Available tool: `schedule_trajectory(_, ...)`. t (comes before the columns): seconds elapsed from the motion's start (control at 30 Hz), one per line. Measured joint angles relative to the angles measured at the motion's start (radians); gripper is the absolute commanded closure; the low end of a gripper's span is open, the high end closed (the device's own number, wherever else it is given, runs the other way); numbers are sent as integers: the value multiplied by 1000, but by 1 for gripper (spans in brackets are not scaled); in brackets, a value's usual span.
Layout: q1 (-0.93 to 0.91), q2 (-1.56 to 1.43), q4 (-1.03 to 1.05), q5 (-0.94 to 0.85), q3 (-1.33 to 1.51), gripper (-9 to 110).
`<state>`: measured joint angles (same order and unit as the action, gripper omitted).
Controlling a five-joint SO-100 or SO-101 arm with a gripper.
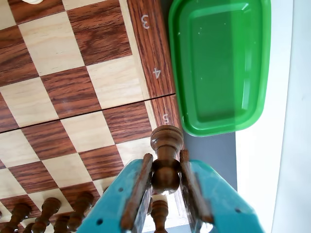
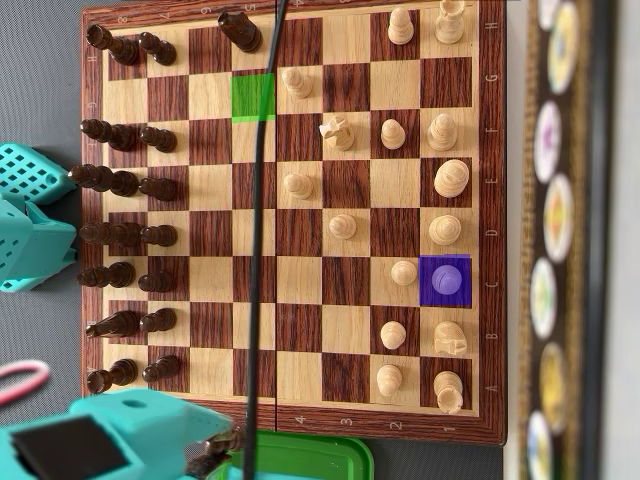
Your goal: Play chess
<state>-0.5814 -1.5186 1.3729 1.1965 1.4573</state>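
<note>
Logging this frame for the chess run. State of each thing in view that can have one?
gripper: shut on dark chess piece, at the board's edge
dark chess piece: upright, held between the fingers
green tray: empty, beside the board
chessboard: lying open flat, pieces standing on both sides
green-marked square: vacant
purple-marked square: light piece on it

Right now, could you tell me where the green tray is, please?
In the overhead view the green tray sits just below the chessboard's bottom edge, beside the gripper, which holds a dark piece.
</note>
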Motion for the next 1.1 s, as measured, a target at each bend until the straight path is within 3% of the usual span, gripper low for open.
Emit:
schedule_trajectory(0.9,-103,376,-37,-69,-285,98)
schedule_trajectory(1.1,-101,376,-37,-75,-287,89)
